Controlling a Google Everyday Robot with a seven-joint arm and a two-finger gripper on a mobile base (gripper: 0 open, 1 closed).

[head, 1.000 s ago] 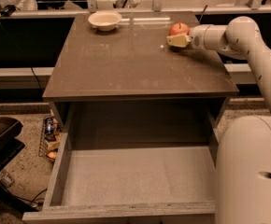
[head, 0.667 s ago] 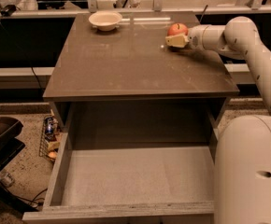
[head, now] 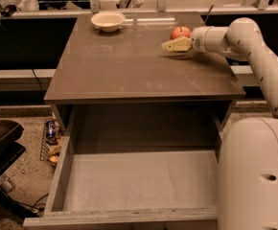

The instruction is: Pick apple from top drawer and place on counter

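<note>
Apple [head: 180,31] rests on the counter [head: 129,66] at its far right, so the placing looks all but done, and the risks left lie in how the robot gets clear. The counter is a broad, glossy slab, and a round fruit nudged on it would probably roll rather than stay put; the right edge is the closest one, with floor below it. The top drawer [head: 129,183] stands pulled out and bare on the near side, under the counter's front edge, so a roll towards the near side could drop the fruit back in and undo the work. The arm [head: 254,47] reaches in from the right, low over the surface, and a careless sweep as it pulls back could brush the fruit. The white bowl [head: 108,20] sits far left, well apart, and seems out of harm's way. The gripper [head: 175,45] lies just on the near side of the apple, touching or nearly so; it is open and has let go.
</note>
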